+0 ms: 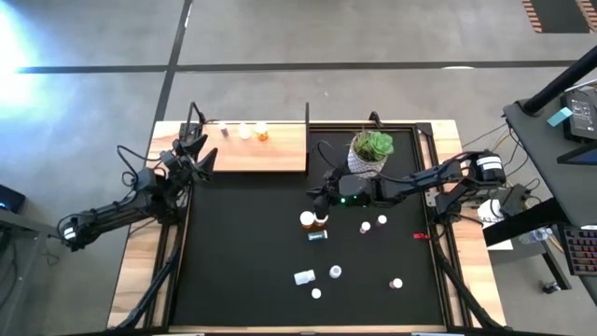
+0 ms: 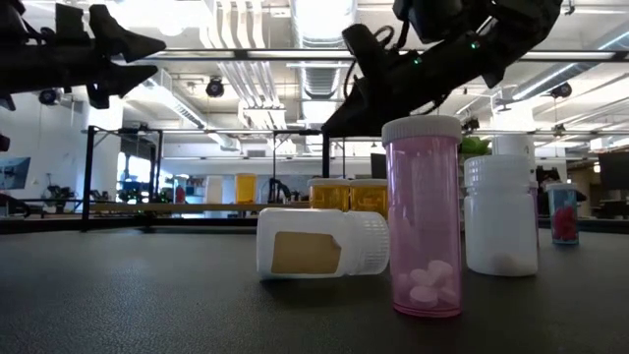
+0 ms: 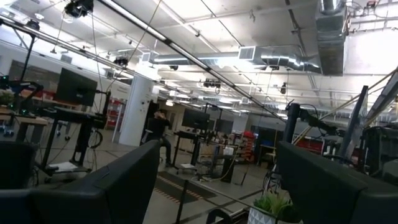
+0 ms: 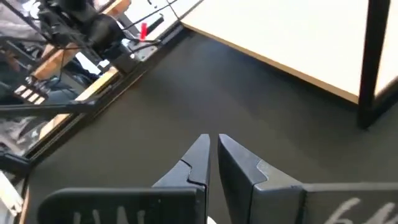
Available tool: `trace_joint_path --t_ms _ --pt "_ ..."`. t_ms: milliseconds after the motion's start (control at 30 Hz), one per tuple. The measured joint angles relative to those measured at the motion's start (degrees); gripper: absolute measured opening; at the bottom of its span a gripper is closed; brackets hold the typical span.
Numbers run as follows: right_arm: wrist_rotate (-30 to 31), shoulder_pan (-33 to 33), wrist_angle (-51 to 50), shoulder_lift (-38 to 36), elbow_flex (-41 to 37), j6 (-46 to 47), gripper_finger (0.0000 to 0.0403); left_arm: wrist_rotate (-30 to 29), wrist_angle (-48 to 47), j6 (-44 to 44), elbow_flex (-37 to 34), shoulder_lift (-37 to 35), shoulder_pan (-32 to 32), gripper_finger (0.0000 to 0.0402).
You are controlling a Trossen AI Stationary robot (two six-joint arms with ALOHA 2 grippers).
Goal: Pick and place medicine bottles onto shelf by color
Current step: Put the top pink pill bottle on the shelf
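Right end effector (image 1: 317, 194) clenched on nothing, fingertips pressed together, poised over the black mat (image 1: 233, 261) just off the shelf's front right corner and close to the orange bottle pair (image 1: 313, 221), probably lining up a pick. Left end effector (image 1: 207, 159) released, jaws apart and empty, raised at the shelf's left edge, seemingly parked clear of the work. Shelf (image 1: 266, 154) carrying three bottles (image 1: 244, 132) in a row along its far edge, white beside orange, apparently grouped by color. Remaining medicine bottles (image 1: 335, 273) scattered on the mat well away from the shelf, one white bottle (image 2: 319, 242) lying on its side beside an upright pink one (image 2: 425, 216).
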Motion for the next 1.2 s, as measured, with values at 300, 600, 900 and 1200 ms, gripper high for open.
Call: trace_joint_path --t_ms 300,600,900,1200 --pt "1.77 -0.10 -4.48 0.02 -0.01 -6.69 0.0022 0.00 0.04 0.00 0.00 -0.03 -0.01 0.0306" --pt "11.14 -0.09 -6.09 0.02 0.33 -5.47 0.0022 0.00 0.07 0.00 0.00 0.02 -0.01 0.0306" --pt "17.86 -0.09 -11.88 0.02 0.35 9.65 0.0022 0.00 0.10 0.00 0.00 0.02 -0.01 0.0306" --pt "18.02 -0.09 -26.80 0.14 4.22 13.03 0.0022 0.00 0.09 0.00 0.00 -0.03 -0.01 0.0306"
